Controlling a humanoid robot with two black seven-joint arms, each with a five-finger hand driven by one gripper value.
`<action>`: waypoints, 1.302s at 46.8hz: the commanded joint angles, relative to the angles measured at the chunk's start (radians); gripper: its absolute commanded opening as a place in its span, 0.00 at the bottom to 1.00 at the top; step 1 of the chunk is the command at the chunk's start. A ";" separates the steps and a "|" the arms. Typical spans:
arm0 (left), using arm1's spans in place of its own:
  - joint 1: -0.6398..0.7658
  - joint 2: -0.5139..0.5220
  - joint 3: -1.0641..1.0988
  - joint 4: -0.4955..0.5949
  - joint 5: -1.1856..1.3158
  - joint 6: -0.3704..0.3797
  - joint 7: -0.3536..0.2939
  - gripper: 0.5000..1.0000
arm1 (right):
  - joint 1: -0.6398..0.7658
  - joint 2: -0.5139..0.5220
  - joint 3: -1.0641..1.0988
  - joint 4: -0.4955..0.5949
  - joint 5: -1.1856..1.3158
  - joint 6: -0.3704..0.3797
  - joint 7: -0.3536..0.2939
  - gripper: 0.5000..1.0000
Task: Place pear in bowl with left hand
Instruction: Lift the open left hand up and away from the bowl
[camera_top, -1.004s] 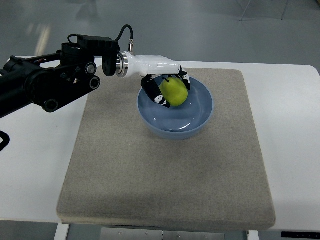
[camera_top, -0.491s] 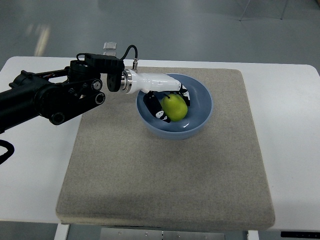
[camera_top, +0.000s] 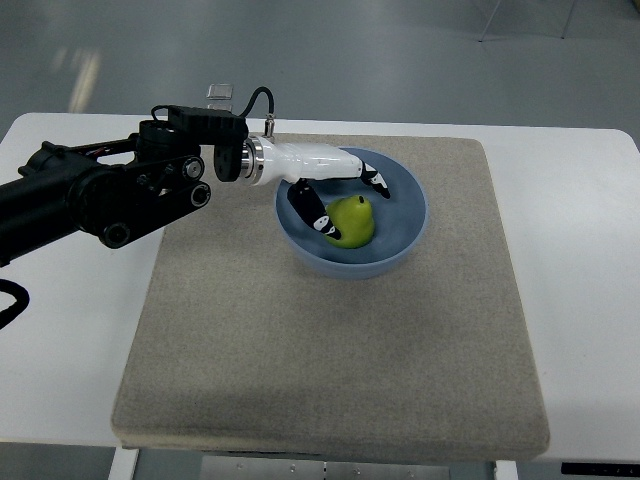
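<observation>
- We are seeing the pear (camera_top: 351, 221) lying inside the bowl (camera_top: 405, 235), stem end pointing up-right.
- Our left hand (camera_top: 335, 190) is hovering over it with fingers (camera_top: 312, 209) spread apart, holding nothing.
- The pear is lying just below the palm, so we are judging that lifting straight away is next.

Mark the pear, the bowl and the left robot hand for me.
pear (camera_top: 352, 220), top view, middle of its green body.
bowl (camera_top: 412, 205), top view, right inner wall near the rim.
left robot hand (camera_top: 330, 185), top view, white palm above the bowl.

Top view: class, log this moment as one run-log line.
left hand: open, over bowl | pear: resting in bowl | right hand: unseen
</observation>
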 joint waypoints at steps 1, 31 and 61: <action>0.000 -0.001 0.000 0.000 0.000 0.000 0.000 0.84 | 0.000 0.000 0.000 0.000 0.000 0.000 0.000 0.85; -0.034 -0.001 -0.222 0.096 -0.005 0.018 0.002 0.85 | 0.000 0.000 0.000 0.000 0.000 0.000 0.000 0.85; -0.025 -0.001 -0.229 0.357 -0.173 0.124 0.005 0.85 | 0.000 0.000 0.000 0.000 0.000 0.000 0.000 0.85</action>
